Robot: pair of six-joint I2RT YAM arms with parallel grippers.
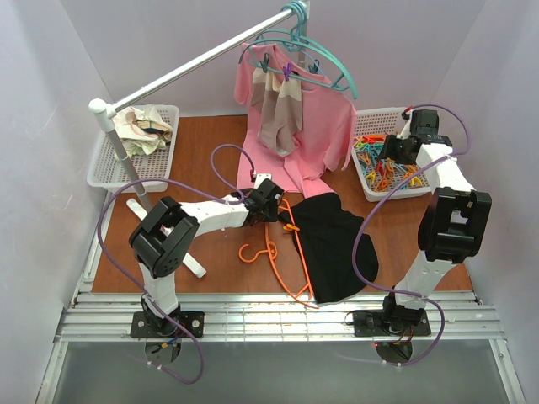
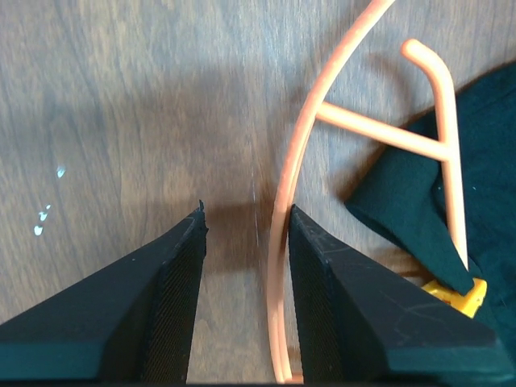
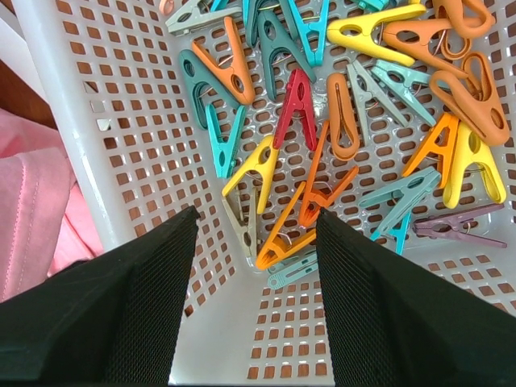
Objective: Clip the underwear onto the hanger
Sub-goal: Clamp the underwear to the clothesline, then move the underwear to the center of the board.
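Since clipping needs the hanger (image 2: 284, 185) steadied, the left tool (image 2: 246, 208) straddles its wire, half-open, while the right tool (image 3: 256, 214) hangs open, empty, over the clips (image 3: 297, 105).

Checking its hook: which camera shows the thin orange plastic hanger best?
Top view: the thin orange plastic hanger shows hook and frame, partly under black cloth underwear. Left wrist shows only a close-up section; right wrist, none.

You have a matt, wood-grain desk (image 2: 121, 97), a smooth glossy plastic hanger (image 2: 379, 132), soft matt cloth underwear (image 2: 403, 201), and a perforated plastic basket (image 3: 81, 121) of shiny plastic pegs (image 3: 298, 105).
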